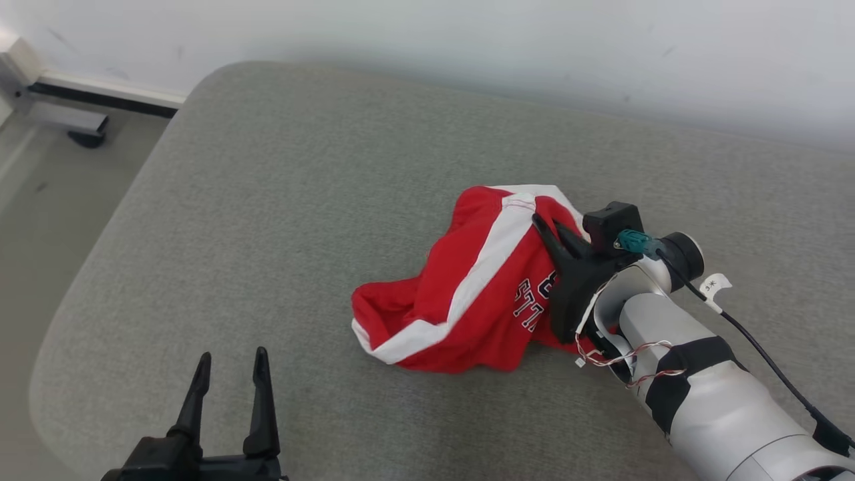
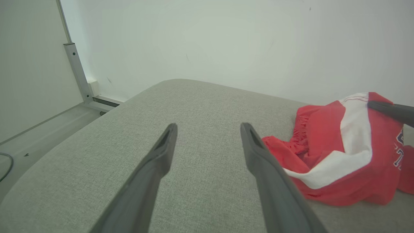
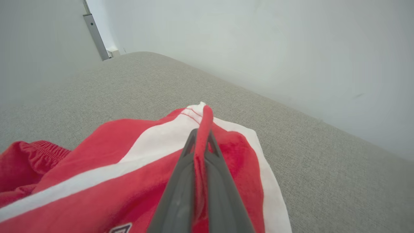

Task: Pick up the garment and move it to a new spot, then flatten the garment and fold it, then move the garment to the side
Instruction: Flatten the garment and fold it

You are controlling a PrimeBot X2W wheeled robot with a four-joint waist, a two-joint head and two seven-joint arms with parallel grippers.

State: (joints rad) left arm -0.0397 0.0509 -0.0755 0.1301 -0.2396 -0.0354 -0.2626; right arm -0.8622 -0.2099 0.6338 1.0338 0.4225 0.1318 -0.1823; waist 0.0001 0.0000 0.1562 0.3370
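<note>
surface: grey fabric cushion (image 1: 267, 200) | on it: crumpled red-and-white garment (image 1: 427, 314), right of centre

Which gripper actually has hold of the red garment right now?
The right gripper: its fingers are pinched shut on a fold of the red garment. The left gripper stands open over bare grey cushion, apart from it.

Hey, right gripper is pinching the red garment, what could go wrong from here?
The right gripper holds just a thin fold of the garment near its tips; it may slip out on lifting.
The garment lies crumpled, so one-point lifting could leave it bunched, harder to flatten.
The left gripper is open, apart from the garment, so nothing would catch a drop.
</note>
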